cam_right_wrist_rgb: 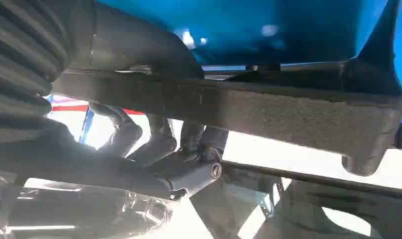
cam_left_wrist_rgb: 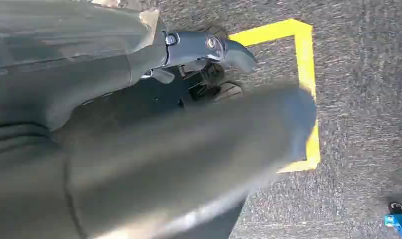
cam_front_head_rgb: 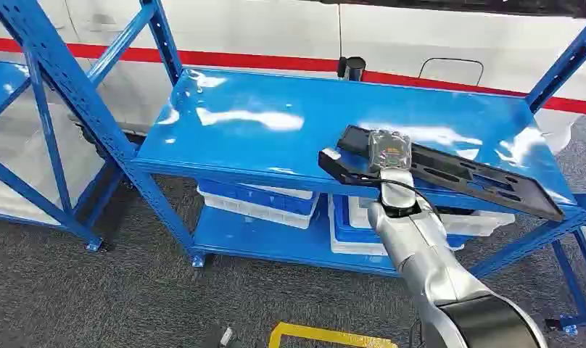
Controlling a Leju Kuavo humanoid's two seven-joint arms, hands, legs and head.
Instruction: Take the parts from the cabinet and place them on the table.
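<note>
Gripping the long black part (cam_front_head_rgb: 450, 172) near one end, the right hand (cam_front_head_rgb: 389, 154) is holding it at the front of the cabinet's blue top shelf (cam_front_head_rgb: 275, 119); in the right wrist view the fingers (cam_right_wrist_rgb: 159, 142) are curling under the part (cam_right_wrist_rgb: 268, 112). Judging the lift-out step underway, carrying to the tabletop is coming next, needing level support against sagging. The left hand (cam_left_wrist_rgb: 209, 47) is hanging over the floor, its state unclear

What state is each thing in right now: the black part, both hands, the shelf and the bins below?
Black part: flat and long, over the shelf's top, near end held.
Right hand: grips the black part's near end, thumb and fingers closed around its bar.
Left hand: hangs over the grey floor by yellow tape, fingers' pose unclear.
Blue shelf: glossy top otherwise bare.
White and blue bins: on the lower shelf, contents hidden.
</note>
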